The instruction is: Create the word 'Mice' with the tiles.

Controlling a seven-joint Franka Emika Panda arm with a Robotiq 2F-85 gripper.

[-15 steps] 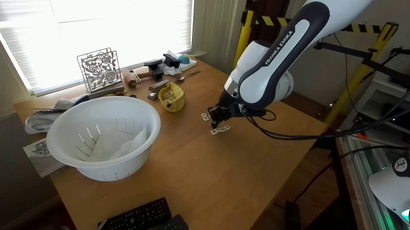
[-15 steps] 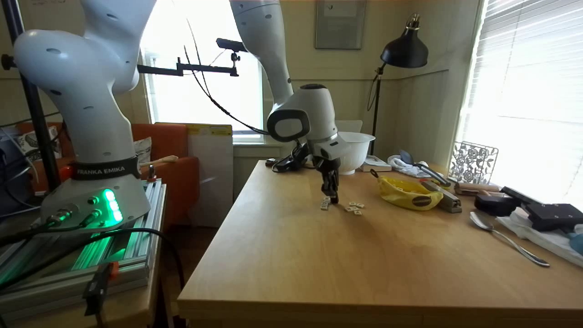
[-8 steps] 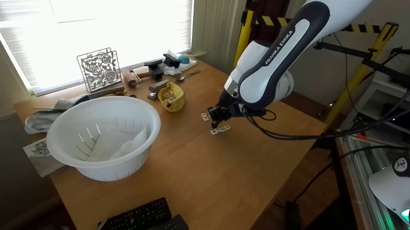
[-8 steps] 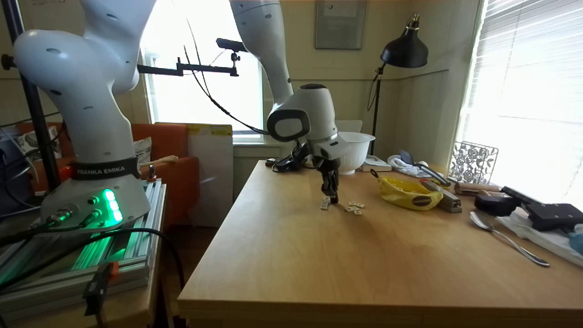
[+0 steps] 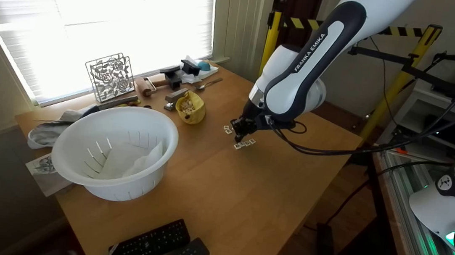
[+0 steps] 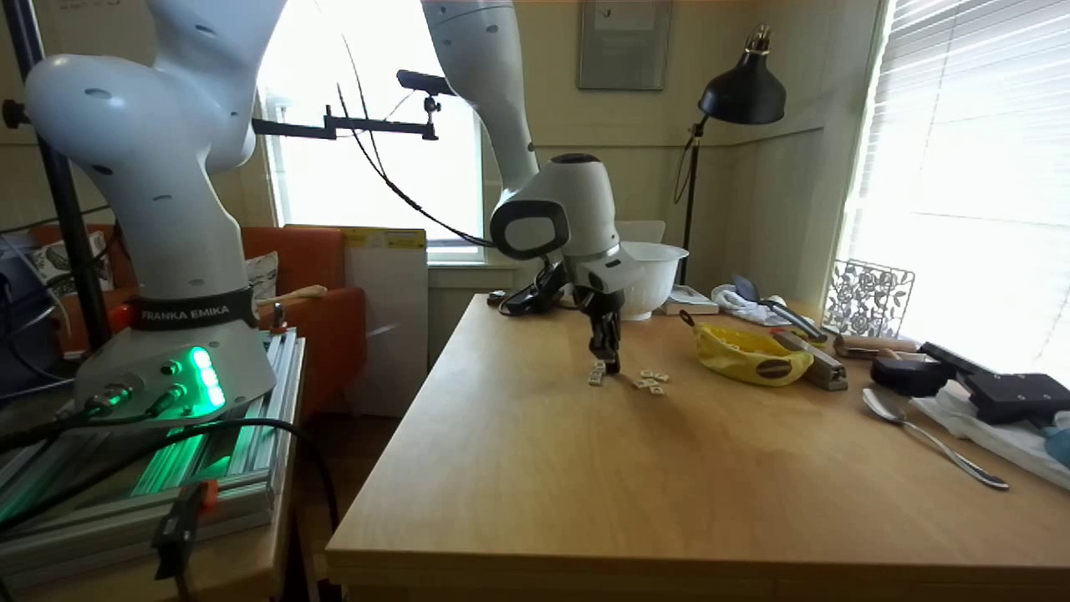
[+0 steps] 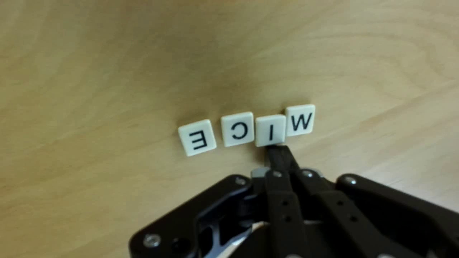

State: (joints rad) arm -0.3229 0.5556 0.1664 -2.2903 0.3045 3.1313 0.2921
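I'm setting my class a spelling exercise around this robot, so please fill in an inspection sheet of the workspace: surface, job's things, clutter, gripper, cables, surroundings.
Surface: table, light wood; spills: nothing seen.
Job's things: tiles M, I, C and E spell MICE, upside down in the wrist view; row slightly uneven, widest gap between C and E. Spare tiles nearby, letters unreadable.
Clutter: bowl, pouch, spoon, two remotes, among others.
Gripper: looks shut; tip at I's edge, contact unclear.
Cables: black, leading from the arm past the table's edge.
Surroundings: window, lamp, yellow posts.
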